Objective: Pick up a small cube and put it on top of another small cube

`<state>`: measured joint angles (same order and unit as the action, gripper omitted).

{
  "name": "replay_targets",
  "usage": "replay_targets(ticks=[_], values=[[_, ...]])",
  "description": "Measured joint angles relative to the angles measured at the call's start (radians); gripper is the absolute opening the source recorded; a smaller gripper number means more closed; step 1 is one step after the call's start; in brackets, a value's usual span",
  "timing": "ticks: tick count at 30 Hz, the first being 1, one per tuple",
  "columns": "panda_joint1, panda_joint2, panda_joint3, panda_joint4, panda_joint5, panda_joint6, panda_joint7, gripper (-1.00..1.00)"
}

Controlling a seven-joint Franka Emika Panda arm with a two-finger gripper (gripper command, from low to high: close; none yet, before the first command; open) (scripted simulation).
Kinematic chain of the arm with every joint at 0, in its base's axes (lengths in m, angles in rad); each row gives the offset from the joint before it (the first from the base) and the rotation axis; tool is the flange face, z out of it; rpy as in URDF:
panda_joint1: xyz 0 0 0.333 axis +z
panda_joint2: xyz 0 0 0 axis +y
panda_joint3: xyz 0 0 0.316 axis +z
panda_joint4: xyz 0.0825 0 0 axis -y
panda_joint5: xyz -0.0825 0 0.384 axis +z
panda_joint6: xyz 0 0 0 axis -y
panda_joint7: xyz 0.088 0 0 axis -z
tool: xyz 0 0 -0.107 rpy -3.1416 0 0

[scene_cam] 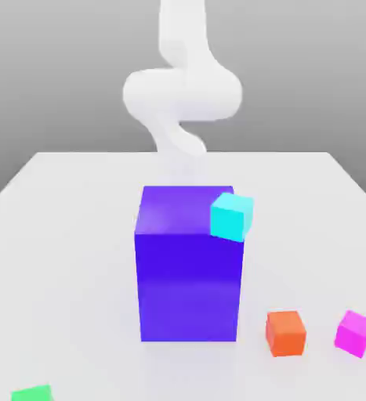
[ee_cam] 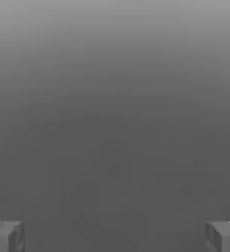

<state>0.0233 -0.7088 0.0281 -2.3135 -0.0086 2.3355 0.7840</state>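
Observation:
The small magenta-pink cube (scene_cam: 354,333) lies on the white table near the front, at the exterior view's right. An orange cube (scene_cam: 285,333) of about the same size sits just to its left, a small gap between them. A white arm (scene_cam: 182,94) comes down behind the tall blue-violet block (scene_cam: 189,266), far from both cubes. In the hand view my gripper (ee_cam: 115,238) is open: its two grey fingertips (ee_cam: 6,236) stand wide apart with only plain grey background between them.
The blue-violet block stands mid-table between the arm and the small cubes. A cyan cube (scene_cam: 232,217) overlaps its upper right corner; I cannot tell whether it rests on it. A green cube (scene_cam: 33,393) peeks in at the front left edge.

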Motion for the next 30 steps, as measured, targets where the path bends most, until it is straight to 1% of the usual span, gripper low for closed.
replay_targets(ticks=[11, 19, 26, 30], values=[[0.100, 0.403, 0.136, -0.060, -0.052, 0.158, -0.061, 0.00], [0.201, 0.695, 0.223, -0.102, -0.118, 0.270, -0.084, 0.00], [0.291, 0.951, 0.262, -0.139, -0.178, 0.367, -0.101, 0.00], [0.351, 1.097, 0.205, -0.117, -0.253, 0.465, -0.053, 0.00]])
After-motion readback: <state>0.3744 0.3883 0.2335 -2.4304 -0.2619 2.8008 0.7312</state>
